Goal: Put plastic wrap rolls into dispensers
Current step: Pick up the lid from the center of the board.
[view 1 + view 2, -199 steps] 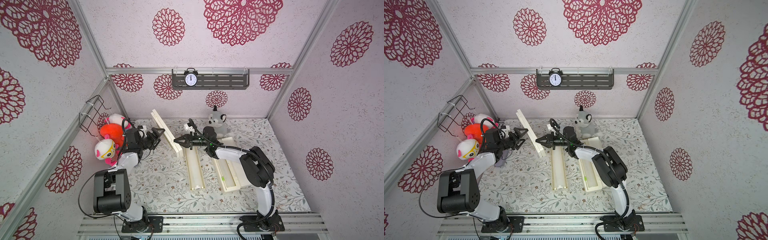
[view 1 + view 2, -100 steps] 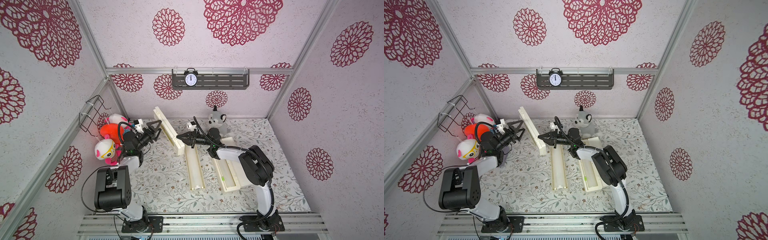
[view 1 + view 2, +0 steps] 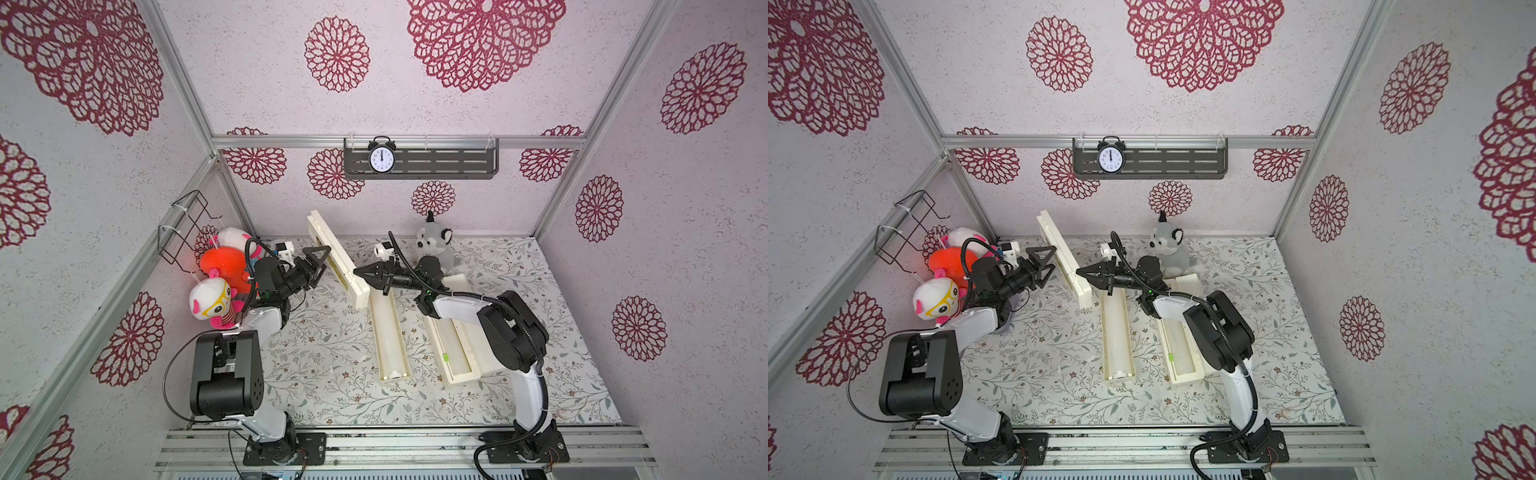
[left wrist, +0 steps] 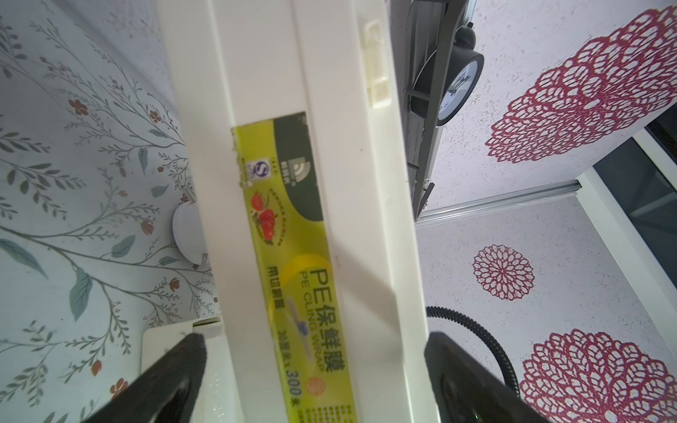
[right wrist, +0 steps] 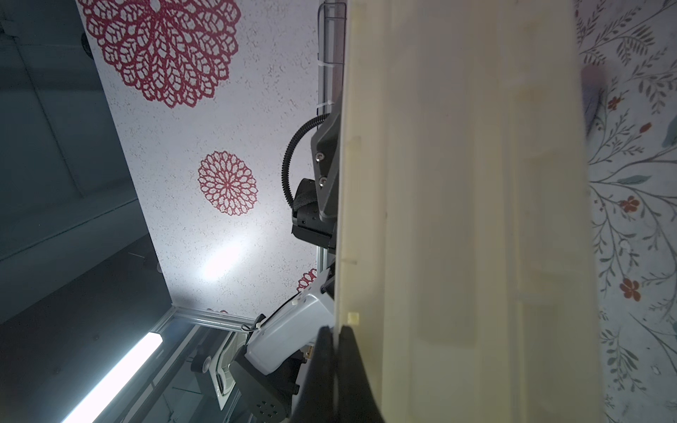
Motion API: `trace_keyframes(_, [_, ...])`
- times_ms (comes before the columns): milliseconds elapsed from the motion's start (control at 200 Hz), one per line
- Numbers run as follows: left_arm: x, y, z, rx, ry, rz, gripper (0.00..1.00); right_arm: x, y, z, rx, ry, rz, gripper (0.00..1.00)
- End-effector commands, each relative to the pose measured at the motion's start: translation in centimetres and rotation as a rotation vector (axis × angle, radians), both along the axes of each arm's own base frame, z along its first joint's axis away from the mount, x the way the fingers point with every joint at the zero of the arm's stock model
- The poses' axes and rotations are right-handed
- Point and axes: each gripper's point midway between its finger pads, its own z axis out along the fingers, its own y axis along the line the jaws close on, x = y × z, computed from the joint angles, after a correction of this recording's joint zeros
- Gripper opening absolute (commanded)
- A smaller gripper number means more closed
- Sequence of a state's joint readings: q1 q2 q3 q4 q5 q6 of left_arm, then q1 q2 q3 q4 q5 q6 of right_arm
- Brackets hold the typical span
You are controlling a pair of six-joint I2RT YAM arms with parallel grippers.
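The middle dispenser's tray [image 3: 380, 332] lies on the table with a plastic wrap roll [image 3: 392, 345] in it. Its loose lid [image 3: 336, 257] is held up in the air and leans to the left. My left gripper [image 3: 322, 262] is open, and its fingers [image 4: 176, 370] straddle the lid's yellow-green label [image 4: 293, 278] without touching it. On the lid's other face my right gripper [image 3: 357, 273] is shut, its tips [image 5: 335, 366] pinching the lid's edge [image 5: 458, 219]. A second dispenser [image 3: 453, 353] lies open to the right with a green slider [image 3: 445, 356]. My right arm partly hides it.
Plush toys [image 3: 216, 291] crowd the left wall under a wire basket [image 3: 187, 232]. A grey plush wolf [image 3: 436, 245] sits at the back, just behind my right wrist. A clock [image 3: 381, 160] stands on the back-wall shelf.
The lid has tipped a little further up. My right gripper's tip rose and moved back with it. My left gripper lifted and came round the lid's labelled face.
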State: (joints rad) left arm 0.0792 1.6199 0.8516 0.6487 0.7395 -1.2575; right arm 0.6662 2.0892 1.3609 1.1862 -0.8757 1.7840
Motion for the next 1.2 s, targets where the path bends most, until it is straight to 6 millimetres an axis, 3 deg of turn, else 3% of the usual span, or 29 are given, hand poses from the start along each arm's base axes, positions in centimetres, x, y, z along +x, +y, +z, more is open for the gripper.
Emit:
trace_keyframes(0, [0.8,0.0,1.5,-0.026,-0.056,0.017,0.98,-0.7,-0.8,4.5,0.097,-0.128,-0.008,0.0])
trace_keyframes(335, [1.0,-0.6,3.8,-0.134,-0.155,-0.016,0.98,-0.8,-0.4,4.1,0.113,-0.106,0.01,0.0])
trace_keyframes(475, [1.2,-2.3,1.8,-0.053,-0.076,-0.06,0.98,-0.8,-0.4,4.4,0.124,-0.106,0.014,0.0])
trace_keyframes(676, [1.4,-2.2,0.9,0.006,-0.042,-0.047,0.98,-0.9,-0.5,4.7,0.134,-0.108,0.017,0.0])
trace_keyframes(951, [1.3,-3.2,3.0,-0.077,-0.134,-0.082,0.98,-0.7,-0.4,4.1,0.131,-0.087,0.018,0.0])
trace_keyframes(1196, [1.2,-2.6,0.0,-0.043,-0.027,-0.059,1.0,-0.6,-0.7,5.3,0.185,-0.075,0.026,0.0])
